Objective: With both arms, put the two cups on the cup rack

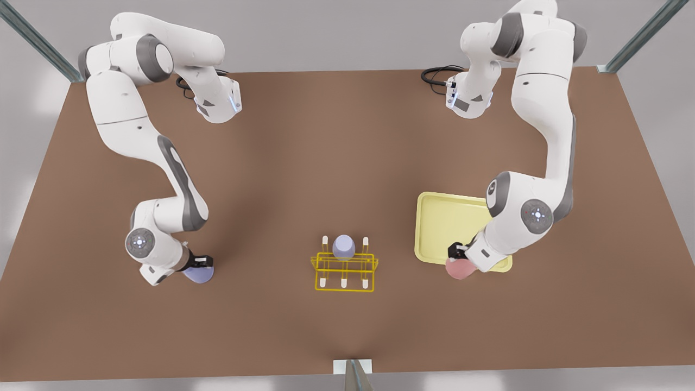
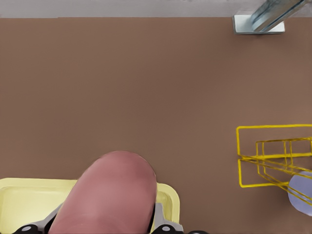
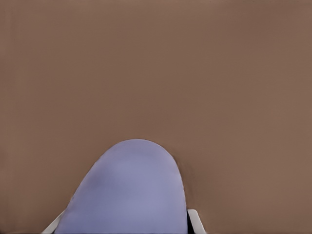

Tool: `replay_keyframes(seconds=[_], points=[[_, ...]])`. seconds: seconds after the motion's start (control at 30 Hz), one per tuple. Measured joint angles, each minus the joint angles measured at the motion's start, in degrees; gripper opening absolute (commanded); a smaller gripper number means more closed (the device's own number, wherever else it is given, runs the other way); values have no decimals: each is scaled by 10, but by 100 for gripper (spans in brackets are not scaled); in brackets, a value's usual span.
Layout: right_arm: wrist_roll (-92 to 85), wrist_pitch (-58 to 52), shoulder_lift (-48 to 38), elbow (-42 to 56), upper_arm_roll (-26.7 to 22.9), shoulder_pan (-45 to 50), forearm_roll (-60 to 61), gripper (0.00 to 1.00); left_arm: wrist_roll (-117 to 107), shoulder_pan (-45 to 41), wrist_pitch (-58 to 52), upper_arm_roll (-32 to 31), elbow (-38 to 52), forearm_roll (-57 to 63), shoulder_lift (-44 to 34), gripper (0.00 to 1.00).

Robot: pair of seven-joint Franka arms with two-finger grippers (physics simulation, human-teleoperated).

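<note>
At the front view's right, my left gripper (image 1: 457, 259) is shut on the salmon-pink cup (image 1: 460, 268), right at the near edge of the tray. In the left wrist view the pink cup (image 2: 109, 195) sits between the fingers (image 2: 165, 225). Over at the front view's left, the periwinkle-blue cup (image 1: 199, 274) is held by my right gripper (image 1: 202, 267), low over the table. The right wrist view shows the blue cup (image 3: 129, 190) between its fingertips (image 3: 194, 219). The yellow wire cup rack (image 1: 345, 271) (image 2: 263, 156) stands midway between the two arms.
A greyer-lavender cup (image 1: 343, 247) (image 2: 302, 195) sits upside down on a back peg of the rack. The pale-yellow tray (image 1: 440, 222) (image 2: 19, 200) lies under the left arm's wrist. Bare brown table surrounds the rack. A metal post (image 1: 353, 374) stands at the near edge.
</note>
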Motion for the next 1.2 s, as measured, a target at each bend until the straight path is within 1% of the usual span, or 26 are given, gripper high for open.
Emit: replay_keyframes(seconds=[0.1, 0.13, 0.2, 0.3, 0.43, 0.5, 0.67, 0.9, 1.0, 1.03, 1.2], points=[[-1, -1, -11, 14, 36, -2, 1, 84, -33, -1, -21, -35, 128, -5, 87, 83], [-1, -1, -14, 20, 47, -2, 2, 84, -43, -1, -15, -44, 149, -6, 108, 83], [-2, -1, -19, 32, 69, -2, 3, 84, -61, -1, 5, -62, 167, -11, 131, 83], [-2, -1, -27, 43, 96, -2, 19, 84, -86, -1, 40, -90, 180, -21, 143, 83], [-3, 1, -27, 63, 131, -2, 34, 84, -113, -14, 80, -111, 221, -26, 178, 83], [-3, 2, -24, 77, 149, -1, 38, 84, -126, -18, 98, -126, 227, -27, 189, 83], [-3, 5, -10, 113, 181, 1, 43, 84, -152, -36, 131, -133, 240, -29, 205, 83], [-4, 7, -8, 122, 214, 2, 53, 84, -178, -58, 128, -139, 233, -21, 211, 84], [-4, 7, 13, 154, 224, 9, 58, 84, -187, -65, 127, -139, 226, -12, 213, 84], [-4, 7, 22, 165, 230, 10, 59, 84, -189, -69, 127, -139, 225, -10, 215, 100], [-6, 8, 68, 216, 248, 15, 61, 84, -198, -74, 126, -139, 225, -7, 215, 100]])
